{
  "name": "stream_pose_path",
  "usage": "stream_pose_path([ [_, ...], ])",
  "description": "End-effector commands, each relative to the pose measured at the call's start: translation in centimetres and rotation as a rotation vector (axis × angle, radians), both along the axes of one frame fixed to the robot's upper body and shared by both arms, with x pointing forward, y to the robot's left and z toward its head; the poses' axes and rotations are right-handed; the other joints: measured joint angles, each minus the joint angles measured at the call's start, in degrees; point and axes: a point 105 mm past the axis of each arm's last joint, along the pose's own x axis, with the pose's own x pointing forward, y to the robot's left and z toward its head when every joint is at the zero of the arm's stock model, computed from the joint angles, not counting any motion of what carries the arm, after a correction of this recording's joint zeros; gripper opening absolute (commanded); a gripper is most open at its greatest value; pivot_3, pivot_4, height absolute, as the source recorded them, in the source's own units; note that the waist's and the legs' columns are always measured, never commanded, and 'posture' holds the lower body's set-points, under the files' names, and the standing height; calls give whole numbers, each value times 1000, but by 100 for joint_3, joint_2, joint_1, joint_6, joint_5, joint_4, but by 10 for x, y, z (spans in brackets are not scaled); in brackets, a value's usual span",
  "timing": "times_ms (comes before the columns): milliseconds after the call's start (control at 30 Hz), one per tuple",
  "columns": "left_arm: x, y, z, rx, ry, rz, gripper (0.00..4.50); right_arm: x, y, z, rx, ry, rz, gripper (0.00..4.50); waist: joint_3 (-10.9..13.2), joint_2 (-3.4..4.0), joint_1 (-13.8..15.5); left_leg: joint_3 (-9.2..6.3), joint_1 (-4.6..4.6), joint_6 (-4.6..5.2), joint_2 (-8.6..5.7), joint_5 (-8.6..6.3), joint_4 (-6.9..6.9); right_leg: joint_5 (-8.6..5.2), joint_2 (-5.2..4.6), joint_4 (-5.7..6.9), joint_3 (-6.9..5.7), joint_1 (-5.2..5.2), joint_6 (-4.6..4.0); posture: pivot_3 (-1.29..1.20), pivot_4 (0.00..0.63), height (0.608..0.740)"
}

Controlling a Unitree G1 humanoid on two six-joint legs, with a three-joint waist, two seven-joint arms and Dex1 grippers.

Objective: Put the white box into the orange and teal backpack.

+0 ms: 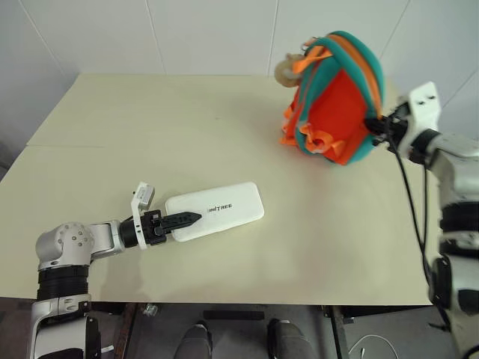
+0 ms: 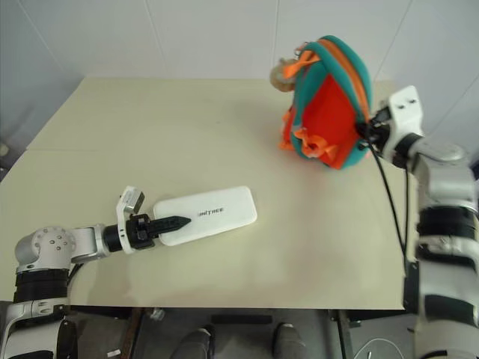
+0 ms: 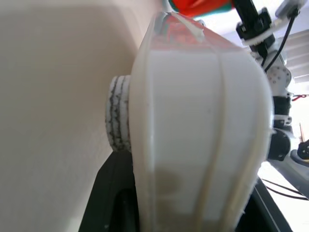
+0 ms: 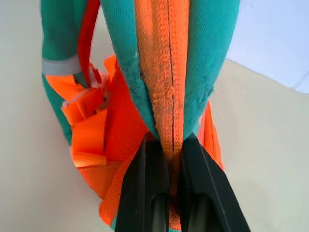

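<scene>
White box [image 1: 215, 210]: lying flat on the cream table [image 1: 150, 134], glossy, rounded corners; my left fingers [image 1: 188, 218] are clamping its near end.
Orange and teal backpack [image 1: 337, 97]: soft fabric, hanging lifted at the table's far right; my right fingers [image 4: 166, 183] are pinching its orange zipper seam shut.

The table [image 1: 224, 120] lies bare from nine o'clock round to twelve, open to a passing hand. The white box [image 1: 217, 210] blocks the near centre at six o'clock. The orange and teal backpack [image 1: 337, 97] stands at two o'clock; bare table separates the two
</scene>
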Motion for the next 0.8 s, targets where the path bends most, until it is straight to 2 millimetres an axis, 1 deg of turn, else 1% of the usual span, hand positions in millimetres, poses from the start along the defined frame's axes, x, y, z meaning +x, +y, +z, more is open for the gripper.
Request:
stream_pose_path([
  [33, 5, 3, 0, 14, -16, 6, 1234, -39, -18, 32, 24, -75, -25, 31, 0, 0, 16, 4, 1, 2, 0, -1, 3, 0, 0, 2, 2, 0, 0, 0, 150, 740],
  [100, 6, 3, 0, 16, -20, 2, 1234, -53, -24, 21, 30, -46, -36, 31, 0, 0, 45, 4, 3, 19, 0, -11, 8, 0, 0, 7, 2, 1, 0, 0, 150, 740],
  [167, 8, 2, 1, 20, -24, -7, 1234, -67, -24, 6, 12, -5, -14, 31, -1, 0, 58, 4, 10, 23, 0, -13, 19, 1, 0, 11, 3, 9, 0, 0, 150, 740],
  [233, 9, 1, 2, 21, -27, -12, 1234, -75, -25, -8, 14, 25, -2, 31, -1, 0, 55, 6, 14, 28, 0, -16, 29, 2, -1, 15, 4, 15, -1, 0, 150, 740],
  [267, 9, 1, 2, 20, -28, -13, 1234, -77, -25, -11, 17, 27, -3, 31, -1, 0, 53, 6, 14, 28, 0, -16, 31, 4, 0, 16, 6, 15, -1, 0, 150, 740],
  [367, 12, -2, 2, 28, -33, -29, 1234, -71, -33, -36, 38, 71, -52, 31, -1, 0, 46, 10, 16, 31, 0, -13, 41, 6, -1, 15, 7, 18, -5, 0, 150, 740],
  [400, 13, -4, 3, 29, -35, -37, 1234, -70, -30, -44, 35, 98, -33, 623, -1, 0, 47, 10, 16, 33, 0, -11, 42, 10, -1, 14, 6, 18, -7, 0, 150, 740],
  [433, 13, -7, 3, 33, -37, -50, 1234, -68, -30, -50, -3, 109, -44, 844, -1, -1, 48, 9, 16, 35, 0, -10, 43, 15, -1, 12, 7, 20, -8, 0, 150, 740],
  [500, 15, -10, 3, 38, -39, -65, 1234, -65, -31, -58, -47, 122, -58, 1539, -2, -1, 39, 10, 17, 37, 0, -8, 50, 26, -1, 5, 7, 24, -10, 0, 150, 740],
  [533, 16, -12, 4, 39, -43, -74, 1234, -63, -34, -56, -63, 108, -74, 1832, -2, -2, 37, 10, 17, 39, 0, -6, 56, 29, -1, 2, 7, 28, -16, 0, 150, 740],
  [633, 18, -18, 7, 34, -51, -98, 1234, -67, -38, -47, -67, 84, -88, 2937, -2, -2, 19, 10, 19, 47, 0, -2, 70, 38, 0, -23, 6, 49, -37, 0, 150, 740],
  [667, 18, -19, 7, 29, -49, -103, 1234, -71, -38, -45, -54, 90, -86, 3341, -2, -2, 14, 10, 19, 48, 0, -1, 75, 41, 0, -33, 6, 56, -42, 0, 150, 740],
  [700, 18, -19, 7, 28, -46, -107, 1234, -74, -40, -43, -66, 80, -94, 3534, -2, -1, 15, 10, 19, 50, 0, -1, 77, 43, -1, -42, 6, 64, -46, 0, 150, 740],
  [767, 19, -18, 1, 33, -31, -102, 1234, -84, -46, -41, -65, 91, -119, 4238, -2, -2, 24, 9, 18, 54, 0, -2, 78, 46, 0, -52, 6, 70, -45, 0, 150, 740],
  [800, 20, -17, -1, 35, -27, -101, 1234, -88, -48, -41, -70, 94, -128, 4476, -2, -1, 38, 9, 17, 55, 0, -3, 77, 46, -1, -54, 6, 70, -45, 0, 150, 740],
])
